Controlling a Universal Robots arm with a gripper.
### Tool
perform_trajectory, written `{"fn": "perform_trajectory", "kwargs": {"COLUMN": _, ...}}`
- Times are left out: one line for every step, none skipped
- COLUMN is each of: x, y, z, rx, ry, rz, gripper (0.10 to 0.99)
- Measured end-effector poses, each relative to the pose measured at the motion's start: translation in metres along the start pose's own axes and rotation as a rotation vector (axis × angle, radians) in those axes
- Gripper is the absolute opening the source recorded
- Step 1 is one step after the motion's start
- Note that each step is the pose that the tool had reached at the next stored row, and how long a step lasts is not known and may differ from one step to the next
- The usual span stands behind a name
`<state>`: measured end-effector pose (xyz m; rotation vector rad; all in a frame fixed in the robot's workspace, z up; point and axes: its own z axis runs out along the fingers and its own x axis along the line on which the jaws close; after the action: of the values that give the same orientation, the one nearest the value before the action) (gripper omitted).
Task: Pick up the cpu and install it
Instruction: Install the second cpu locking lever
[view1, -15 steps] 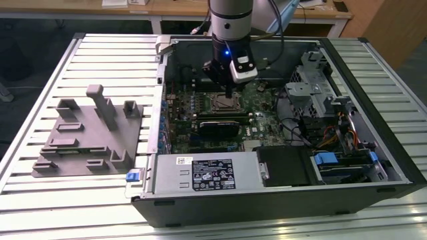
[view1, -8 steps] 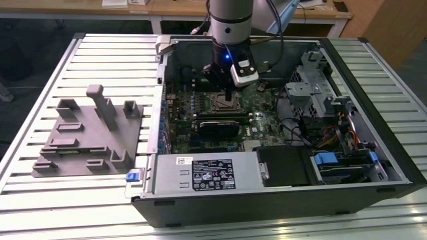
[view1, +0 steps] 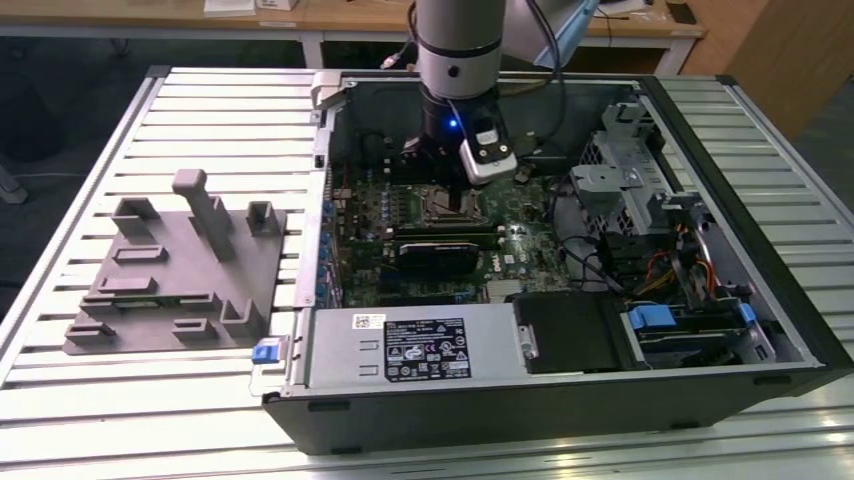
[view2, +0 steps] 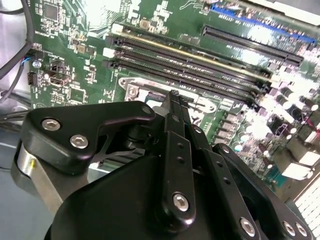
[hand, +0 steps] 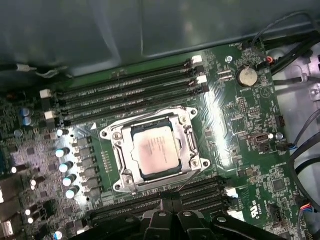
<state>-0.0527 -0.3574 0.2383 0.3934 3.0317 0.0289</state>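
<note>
Arm (view1: 457, 60) reaches into open computer case (view1: 561, 400).

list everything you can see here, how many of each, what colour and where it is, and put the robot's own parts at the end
chip: one, silvery, lying in the socket frame on the circuit board
socket frame: one, silver metal, around the chip
circuit board: one, green, on the floor of the computer case
memory slots: several, black, in rows on two sides of the socket
computer case: one, black, open, on the table
power supply: one, grey with a label, at the case's near edge
fixture block: one, grey, on the table at the exterior view's left
table: one, pale slatted metal
arm: one, silver-grey, reaching down into the case
claw: one, black, beside the socket, over the board
</note>
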Motion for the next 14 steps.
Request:
{"fn": "perform_trajectory", "kwargs": {"x": 0.0003, "y": -0.0009, "z": 0.0004, "rx": -0.001, "ry": 0.0002, "rz": -0.003, "gripper": 0.106}}
{"fn": "perform_trajectory", "kwargs": {"x": 0.0006, "y": -0.0018, "z": 0.0007, "rx": -0.002, "ry": 0.0005, "rz": -0.007, "gripper": 0.106}}
{"fn": "perform_trajectory", "kwargs": {"x": 0.0009, "y": -0.0027, "z": 0.0011, "rx": -0.003, "ry": 0.0008, "rz": -0.009, "gripper": 0.106}}
{"fn": "perform_trajectory", "kwargs": {"x": 0.0017, "y": -0.0037, "z": 0.0013, "rx": -0.005, "ry": 0.0014, "rz": -0.012, "gripper": 0.106}}
{"fn": "perform_trajectory", "kwargs": {"x": 0.0027, "y": -0.0047, "z": 0.0015, "rx": -0.008, "ry": 0.0023, "rz": -0.014, "gripper": 0.106}}
{"fn": "perform_trajectory", "kwargs": {"x": 0.0039, "y": -0.0056, "z": 0.0017, "rx": -0.011, "ry": 0.0031, "rz": -0.015, "gripper": 0.106}}
{"fn": "perform_trajectory", "kwargs": {"x": 0.0050, "y": -0.0066, "z": 0.0019, "rx": -0.015, "ry": 0.0040, "rz": -0.017, "gripper": 0.106}}
{"fn": "perform_trajectory", "kwargs": {"x": 0.0060, "y": -0.0075, "z": 0.0020, "rx": -0.020, "ry": 0.0053, "rz": -0.018, "gripper": 0.106}}
{"fn": "perform_trajectory", "kwargs": {"x": 0.0070, "y": -0.0082, "z": 0.0022, "rx": -0.025, "ry": 0.0067, "rz": -0.020, "gripper": 0.106}}
{"fn": "perform_trajectory", "kwargs": {"x": 0.0079, "y": -0.0090, "z": 0.0024, "rx": -0.031, "ry": 0.0082, "rz": -0.021, "gripper": 0.106}}
{"fn": "perform_trajectory", "kwargs": {"x": 0.0089, "y": -0.0099, "z": 0.0026, "rx": -0.037, "ry": 0.0097, "rz": -0.023, "gripper": 0.106}}
{"fn": "perform_trajectory", "kwargs": {"x": 0.0096, "y": -0.0108, "z": 0.0027, "rx": -0.043, "ry": 0.0112, "rz": -0.024, "gripper": 0.106}}
{"fn": "perform_trajectory", "kwargs": {"x": 0.0104, "y": -0.0118, "z": 0.0029, "rx": -0.048, "ry": 0.0126, "rz": -0.025, "gripper": 0.106}}
{"fn": "perform_trajectory", "kwargs": {"x": 0.0113, "y": -0.0128, "z": 0.0030, "rx": -0.052, "ry": 0.0136, "rz": -0.026, "gripper": 0.106}}
